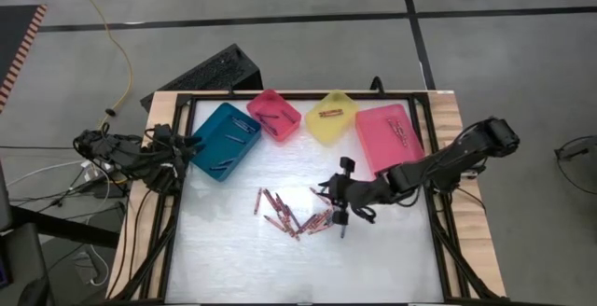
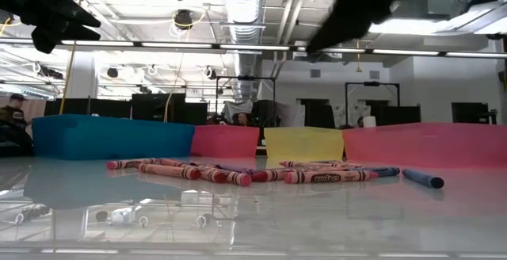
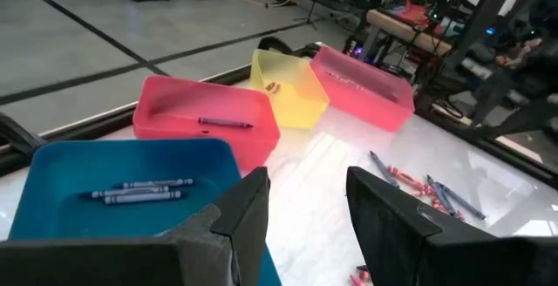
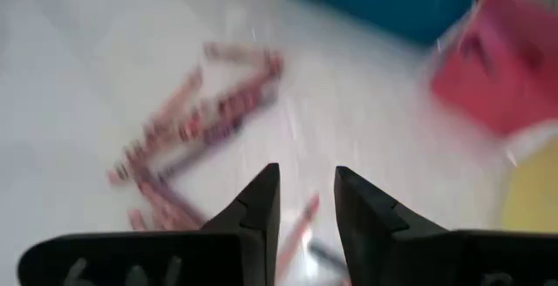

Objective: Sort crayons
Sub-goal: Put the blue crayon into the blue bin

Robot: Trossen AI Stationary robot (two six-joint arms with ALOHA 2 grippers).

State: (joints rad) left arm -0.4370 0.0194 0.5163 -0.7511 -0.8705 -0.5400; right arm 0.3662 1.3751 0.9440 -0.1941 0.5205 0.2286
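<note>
Right end effector point(image 1: 343, 215) fingers parted, empty, above crayons point(image 1: 289, 215) on desk point(image 1: 233, 250); left end effector point(image 3: 305, 212) parted, over teal bin point(image 1: 224, 140).

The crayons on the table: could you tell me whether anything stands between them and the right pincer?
Nothing visible does. The right pincer hangs open over the right end of the loose crayons, with only bare table around them. The bins stand farther back, out of the path.

Red and blue crayons point(image 1: 289, 216); teal bin point(image 1: 224, 140); yellow bin point(image 1: 331, 117).
</note>
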